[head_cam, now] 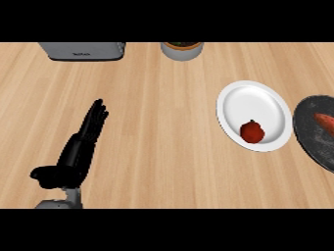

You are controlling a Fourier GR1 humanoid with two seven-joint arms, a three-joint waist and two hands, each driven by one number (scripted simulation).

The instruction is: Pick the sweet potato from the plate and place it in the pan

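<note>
The left hand (74, 154) is seen well to the left of the plate (252, 100), with its fingers held straight and nothing grasped. It is judged to be resting there, out of the way of the working side. The right hand is not shown in the head view, so nothing can be said of it.

The sweet potato (333, 126), orange and elongated, is found to the right of the plate, lying inside the dark pan (321, 153). From this the placing is judged to be done. The pan is set just beside the plate's right edge, presumably so that the carry is short. Whether the two rims touch cannot be told, and the pan's far side is cut off by the view's border.

On the plate's lower part a round red fruit (252, 131) is seen, which the task does not call for.

Up and left of the plate, a grey pot (181, 51) and, farther left, a grey appliance (83, 50) are ranged along the far edge of the surface (162, 122). Wide room for moving is offered left of the plate; it is tight only on the pan's side
</note>
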